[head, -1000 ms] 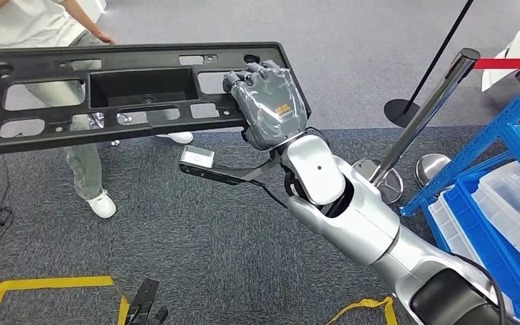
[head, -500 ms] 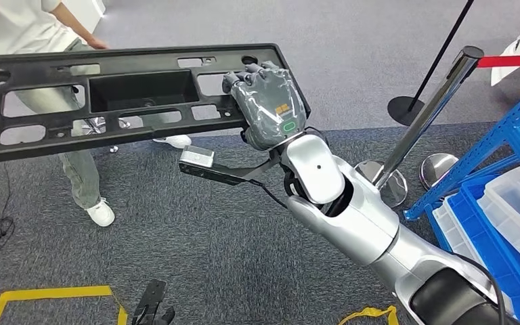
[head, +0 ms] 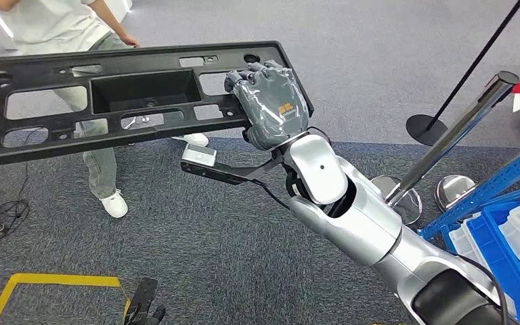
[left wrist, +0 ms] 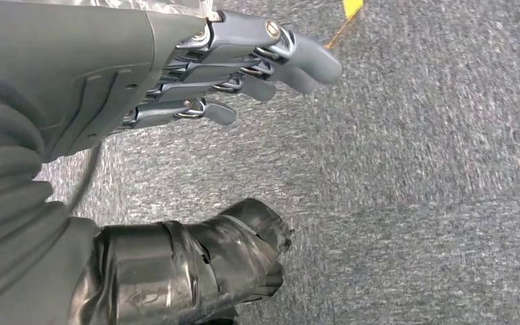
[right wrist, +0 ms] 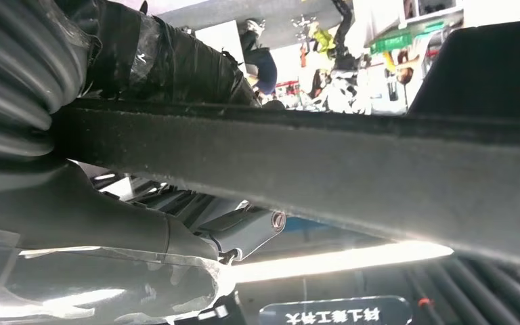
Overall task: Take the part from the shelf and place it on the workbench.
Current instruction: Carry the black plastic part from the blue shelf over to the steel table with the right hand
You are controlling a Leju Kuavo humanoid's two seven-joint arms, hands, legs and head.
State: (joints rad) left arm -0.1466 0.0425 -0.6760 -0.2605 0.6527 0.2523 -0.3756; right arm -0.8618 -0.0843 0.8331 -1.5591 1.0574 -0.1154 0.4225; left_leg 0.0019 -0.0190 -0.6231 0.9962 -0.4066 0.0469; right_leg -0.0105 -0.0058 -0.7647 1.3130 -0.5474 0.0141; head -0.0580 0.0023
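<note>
One hand, our right hand (head: 271, 101), grips long black plastic panel (head: 108, 95) by end; left hand (left wrist: 244, 64) hangs spread. We keep panel level, clear of person (head: 74, 40).

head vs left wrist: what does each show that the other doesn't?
Head: the right hand gripping one end of the long black part, a person standing behind it, a blue shelf and a stanchion.
Left wrist: the left hand, holding nothing, fingers apart.
Both: the grey carpet and yellow floor tape.
</note>
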